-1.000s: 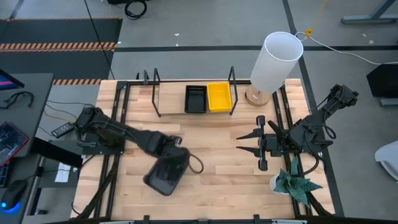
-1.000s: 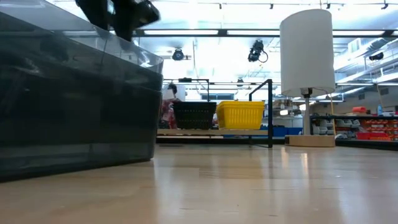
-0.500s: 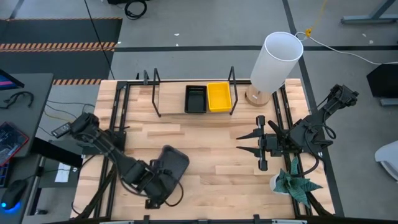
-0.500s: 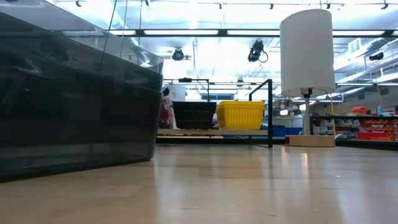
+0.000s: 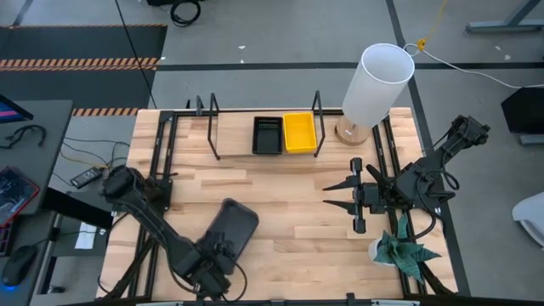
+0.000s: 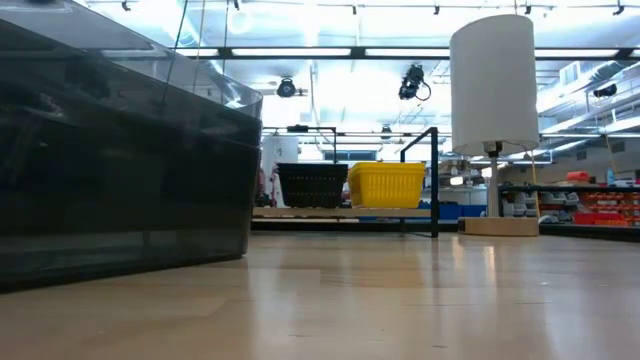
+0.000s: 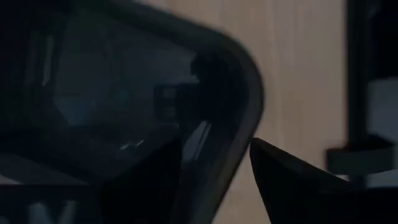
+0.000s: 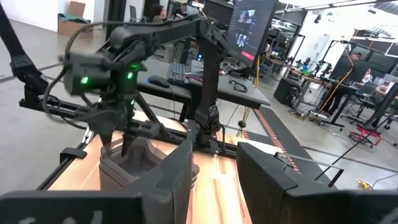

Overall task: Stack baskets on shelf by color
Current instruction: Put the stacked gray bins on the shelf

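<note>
A gray basket (image 5: 232,228) with rounded corners rests on its bottom on the table near the front edge; it fills the left of the low view (image 6: 120,160). My left gripper (image 5: 210,266) is open at the basket's near end, pointing down, with one finger inside the wall and one outside (image 7: 214,144). It also shows in the right wrist view (image 8: 118,146). A black basket (image 5: 267,135) and a yellow basket (image 5: 299,132) stand side by side on the shelf (image 5: 234,136) at the far edge. My right gripper (image 5: 340,195) is open and empty at the right. My left gripper stands astride the gray basket's wall near a rounded corner (image 7: 239,106) at its near end, coming from above. A strip of table shows between the wall and the outer finger (image 7: 280,177). Whether the inner finger (image 7: 149,180) touches the wall, I cannot tell.
A white lamp (image 5: 378,81) on a wooden base stands at the far right, beside the shelf's right end loop. A small potted plant (image 5: 399,251) stands near the right front corner. Bare tabletop lies between the gray basket and the shelf.
My left gripper has gone from above the gray basket's far end toward the table's near edge and come down at the basket's near end. The basket has stayed where it was.
</note>
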Robot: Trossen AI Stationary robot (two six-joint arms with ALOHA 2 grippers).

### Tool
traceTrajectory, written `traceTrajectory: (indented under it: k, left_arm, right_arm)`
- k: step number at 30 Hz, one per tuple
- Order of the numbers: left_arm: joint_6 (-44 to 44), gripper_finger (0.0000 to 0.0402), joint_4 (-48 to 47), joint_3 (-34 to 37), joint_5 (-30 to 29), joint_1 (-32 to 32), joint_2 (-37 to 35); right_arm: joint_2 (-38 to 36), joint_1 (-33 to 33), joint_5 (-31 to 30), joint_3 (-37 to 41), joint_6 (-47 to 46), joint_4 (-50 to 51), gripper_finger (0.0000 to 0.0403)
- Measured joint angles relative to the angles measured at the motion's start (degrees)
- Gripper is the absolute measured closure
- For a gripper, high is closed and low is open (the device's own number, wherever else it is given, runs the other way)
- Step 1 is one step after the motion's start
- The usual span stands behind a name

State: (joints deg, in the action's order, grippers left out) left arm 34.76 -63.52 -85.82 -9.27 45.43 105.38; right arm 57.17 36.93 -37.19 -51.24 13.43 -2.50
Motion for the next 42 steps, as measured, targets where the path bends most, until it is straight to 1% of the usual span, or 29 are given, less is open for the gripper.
traceTrajectory:
  k: [3, 6, 9, 13, 14, 16, 23, 29, 32, 36, 42]
  left_arm:
    - [-1.93, 0.0224, -1.47, 0.00, 0.16, -0.29, 2.57]
    - [-2.46, 0.0254, -3.26, 0.00, 0.32, -1.03, 4.29]
    - [-2.43, 0.0298, -4.93, 0.00, 0.62, -2.01, 5.20]
    - [-2.72, 0.0375, -5.14, 0.00, 0.41, -3.56, 5.21]
    - [-1.69, 0.0384, -5.53, 0.00, 0.58, -4.06, 5.20]
    - [-0.28, 0.0384, -6.95, 0.09, 1.54, -5.03, 4.91]
    - [-1.98, 0.0385, -10.58, 0.04, -2.40, -8.48, 1.90]
    - [-3.45, 0.0385, -13.05, 0.04, -6.07, -13.54, -2.57]
    - [-4.53, 0.0385, -12.69, 0.02, -6.60, -16.84, -4.60]
    - [-8.18, 0.0385, -13.15, 0.01, -7.89, -20.88, -6.05]
    - [-14.63, 0.0385, -13.62, 0.00, -8.69, -26.83, -6.18]
  right_arm:
    - [0.00, 0.00, 0.00, 0.00, 0.00, -0.01, 0.0273]
    - [0.00, 0.00, -0.02, 0.00, 0.00, -0.01, 0.0273]
    - [0.00, 0.00, -0.02, 0.00, 0.00, -0.01, 0.0273]
    - [0.00, 0.00, -0.02, 0.00, 0.00, -0.01, 0.0273]
    - [0.00, -0.01, -0.01, 0.00, 0.00, -0.01, 0.0273]
    - [0.00, 0.00, -0.02, 0.00, 0.00, -0.01, 0.0273]
    - [0.00, -0.02, -0.02, 0.00, 0.00, 0.01, 0.0273]
    - [0.00, -0.02, -0.02, 0.02, 0.00, 0.01, 0.0273]
    - [0.00, -0.02, -0.02, 0.02, 0.00, 0.00, 0.0273]
    - [0.00, -0.02, -0.02, 0.02, 0.00, 0.03, 0.0273]
    - [0.00, -0.02, -0.02, 0.02, 0.00, 0.06, 0.0273]
